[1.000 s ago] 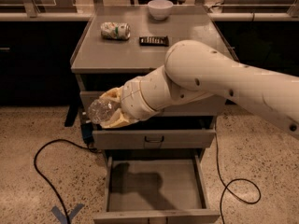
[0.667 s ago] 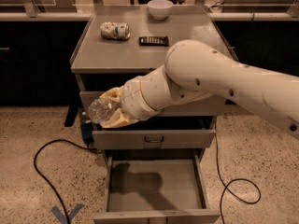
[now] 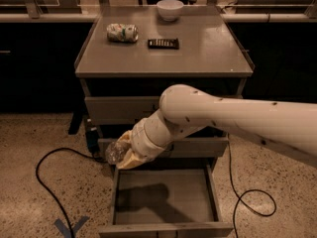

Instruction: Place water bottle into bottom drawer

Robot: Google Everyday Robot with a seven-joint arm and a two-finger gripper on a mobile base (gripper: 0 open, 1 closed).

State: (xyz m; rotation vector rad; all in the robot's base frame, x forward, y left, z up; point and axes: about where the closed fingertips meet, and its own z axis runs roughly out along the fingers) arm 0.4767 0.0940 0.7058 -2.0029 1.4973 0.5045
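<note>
The clear crinkled water bottle [image 3: 113, 151] lies roughly level in my gripper [image 3: 124, 152], which is shut on it. The gripper hangs in front of the middle drawer, just above the left back corner of the bottom drawer [image 3: 163, 197]. That drawer is pulled out, a shallow grey tray with a bare floor and the arm's shadow on it. My white arm reaches in from the right and hides part of the cabinet front.
On the cabinet top [image 3: 208, 48] lie a crushed white-green can [image 3: 122, 32], a dark flat device [image 3: 163, 43] and a white bowl [image 3: 170, 9]. Black cables [image 3: 44, 182] loop on the floor left and right. Blue tape [image 3: 71, 227] marks the floor.
The gripper with the bottle has dropped lower, from the top drawer's level down to just above the open bottom drawer.
</note>
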